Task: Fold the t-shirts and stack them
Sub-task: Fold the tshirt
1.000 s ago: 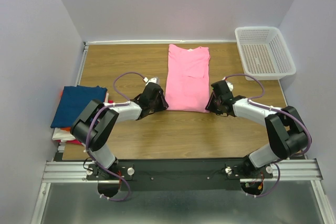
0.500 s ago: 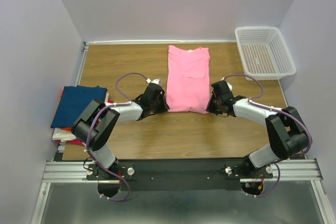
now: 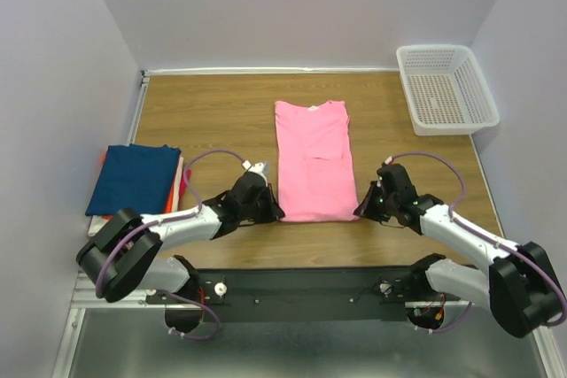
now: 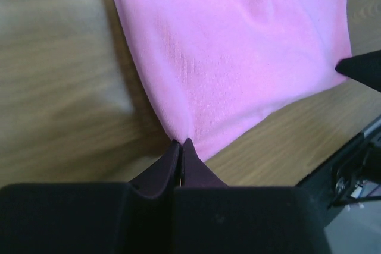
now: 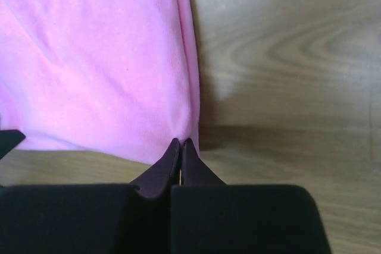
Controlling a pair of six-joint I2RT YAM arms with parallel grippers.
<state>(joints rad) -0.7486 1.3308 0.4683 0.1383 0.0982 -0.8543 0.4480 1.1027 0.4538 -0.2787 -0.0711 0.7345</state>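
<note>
Both arms reach low: left jaws are clamped on the near-left hem corner of the pink t-shirt (image 3: pixel 312 158), right jaws on its near-right corner, pulling the shirt toward the table's front edge. The shirt lies flat as a narrow strip mid table (image 3: pixel 204 112). The stack topped by the dark blue t-shirt (image 3: pixel 133 179) sits well left and the white basket (image 3: pixel 447 86) far right, so neither blocks that pull.

bright pink cloth t-shirt (image 3: pixel 312 161): soft matt knit, fine weave, light creases.
dark blue cloth t-shirt (image 3: pixel 133 179): matt, smooth, lying flat.
brown wooden surface (image 3: pixel 204 104): visible grain, smooth, faint sheen.
white plastic mesh basket (image 3: pixel 443 95): perforated, slightly glossy.
left pincer (image 4: pixel 181 144): dark matt plastic, smooth.
right pincer (image 5: pixel 181 143): dark matt plastic, smooth.
grey metal rail (image 3: pixel 115 287): ribbed, dull shine.
</note>
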